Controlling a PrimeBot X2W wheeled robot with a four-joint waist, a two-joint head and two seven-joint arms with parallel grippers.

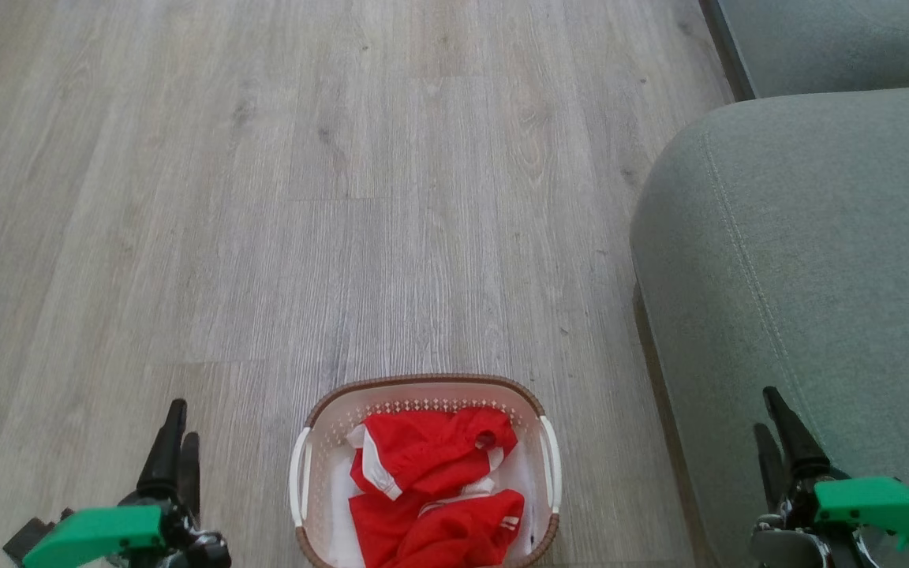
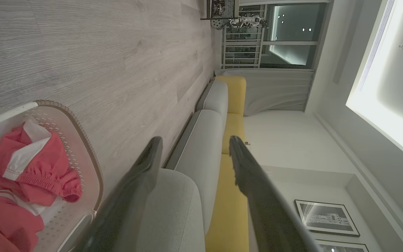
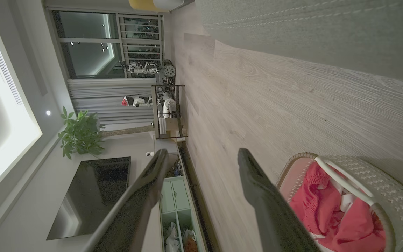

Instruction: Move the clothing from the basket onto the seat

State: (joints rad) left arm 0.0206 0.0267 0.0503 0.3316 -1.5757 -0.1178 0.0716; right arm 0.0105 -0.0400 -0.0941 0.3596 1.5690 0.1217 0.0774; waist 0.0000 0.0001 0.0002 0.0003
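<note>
The basket (image 1: 423,383) stands on the floor (image 1: 344,197) at 6 o'clock in the head view, its near end cut by the bottom edge. The clothing (image 1: 431,465) lies crumpled inside it, red with white panels, one heap toward the basket's 12 o'clock and one toward its 6, over a white liner (image 1: 521,473). The seat (image 1: 817,276) takes the 3 o'clock side; its rounded edge is near the basket's right handle but apart from it, with a strip of floor between. The left gripper (image 1: 184,422) is at 7 o'clock, over the floor just beside the basket, fingers pointing to 12. In the left wrist view its fingers (image 2: 142,175) stand wide apart and empty, with the basket and clothing at 8 o'clock and the grey seat running from 6 toward 12. The right gripper (image 1: 766,410) is at 5 o'clock, over the seat, inside its left edge. In the right wrist view its fingers (image 3: 257,189) are likewise spread and empty, with the basket at 4 o'clock and the seat at 1 o'clock.
</note>
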